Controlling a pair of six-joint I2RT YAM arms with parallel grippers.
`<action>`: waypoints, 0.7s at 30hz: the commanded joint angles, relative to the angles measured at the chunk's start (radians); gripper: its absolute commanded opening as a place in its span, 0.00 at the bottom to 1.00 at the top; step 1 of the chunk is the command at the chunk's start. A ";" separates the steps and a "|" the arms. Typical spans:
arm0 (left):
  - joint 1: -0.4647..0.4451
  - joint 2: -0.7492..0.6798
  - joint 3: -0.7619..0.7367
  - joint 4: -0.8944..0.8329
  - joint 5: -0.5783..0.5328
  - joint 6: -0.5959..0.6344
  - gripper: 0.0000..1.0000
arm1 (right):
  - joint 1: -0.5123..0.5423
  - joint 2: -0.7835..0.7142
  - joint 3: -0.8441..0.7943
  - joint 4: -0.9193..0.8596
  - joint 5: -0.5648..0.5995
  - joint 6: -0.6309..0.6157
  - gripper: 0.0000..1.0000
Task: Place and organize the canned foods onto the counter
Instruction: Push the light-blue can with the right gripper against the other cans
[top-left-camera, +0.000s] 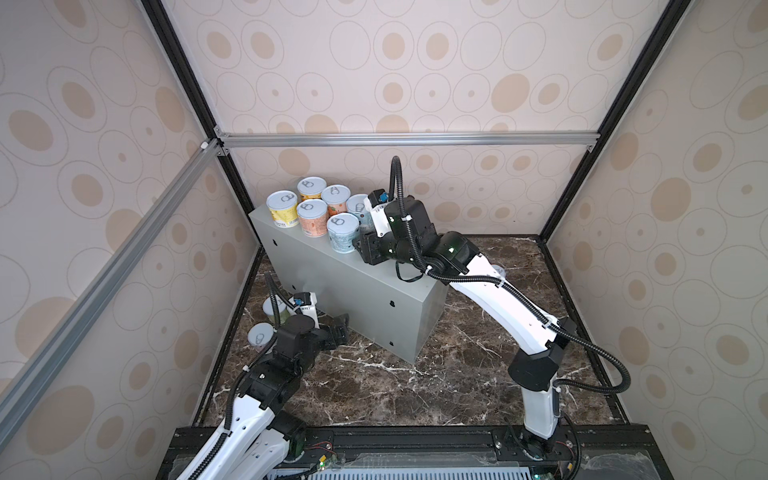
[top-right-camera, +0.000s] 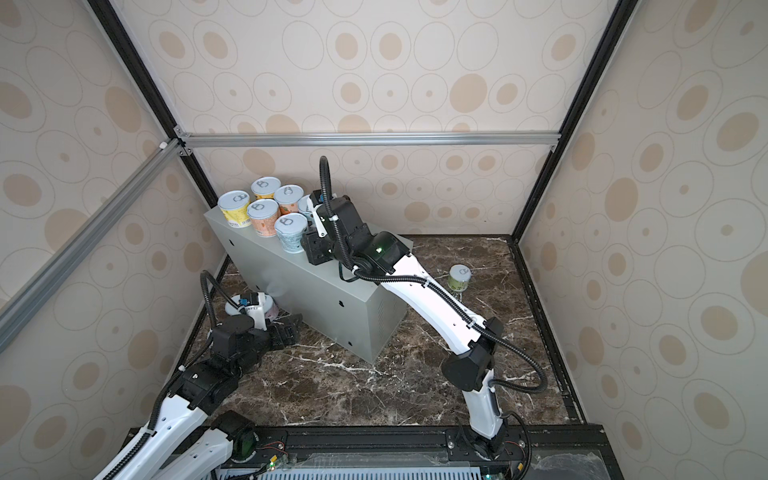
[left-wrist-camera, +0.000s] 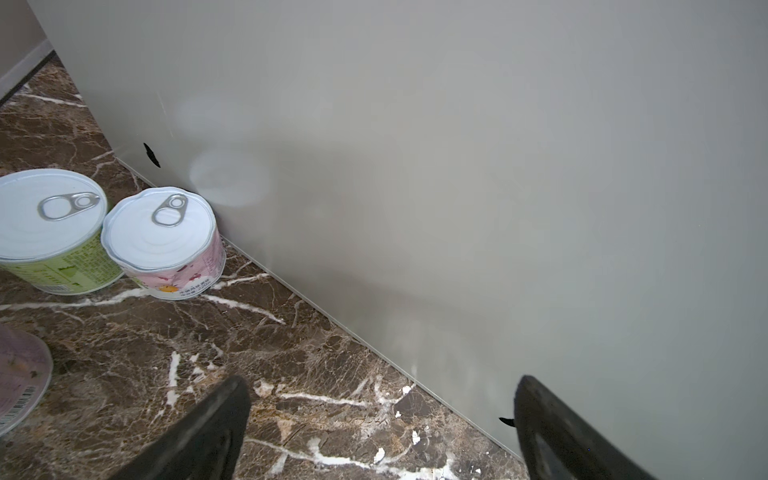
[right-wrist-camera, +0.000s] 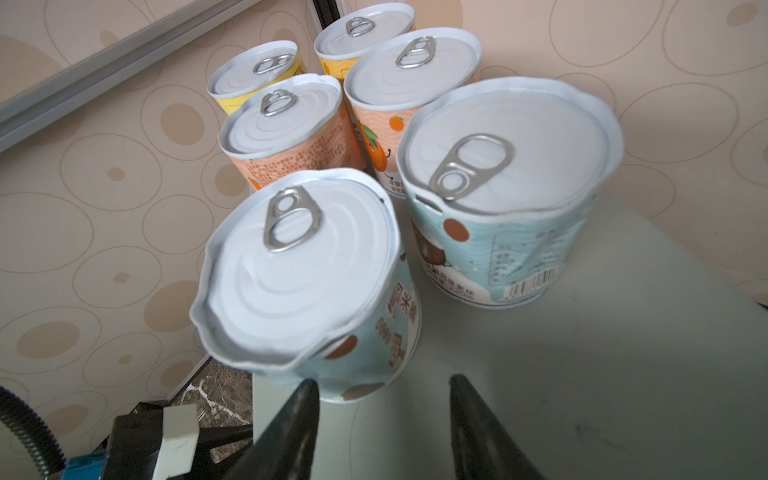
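Blue can (right-wrist-camera: 307, 282) just ahead of right tool (right-wrist-camera: 382, 381), unheld, on counter (right-wrist-camera: 602, 374)

Marble floor (top-left-camera: 457, 374) bears the grey counter (top-left-camera: 353, 291), topped with six cans (top-left-camera: 311, 216), plus loose cans (left-wrist-camera: 166, 241).

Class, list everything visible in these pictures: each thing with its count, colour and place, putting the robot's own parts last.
counter: one, grey, on the floor at the back left.
cans on top: six, two yellow, two peach-orange, two pale blue, clustered at the counter's far end.
left floor cans: three, green, pink, one partly hidden, by the counter's front.
right floor can: one, green, right of the counter.
floor: one, dark brown marble.
walls: three, beige with rings, surrounding.
left arm: one, white and black, low before the counter; jaws wide apart, empty.
right arm: one, white and black, reaching over the counter; jaws apart, empty.
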 joint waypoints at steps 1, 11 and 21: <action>0.012 -0.011 -0.001 0.018 0.011 0.008 0.99 | 0.003 0.020 0.039 -0.019 0.035 0.014 0.50; 0.012 -0.012 -0.002 0.020 0.013 0.007 0.99 | 0.003 0.045 0.065 -0.004 0.039 0.017 0.44; 0.014 -0.017 -0.001 0.010 -0.017 -0.007 0.99 | 0.003 0.067 0.107 -0.022 0.041 0.019 0.36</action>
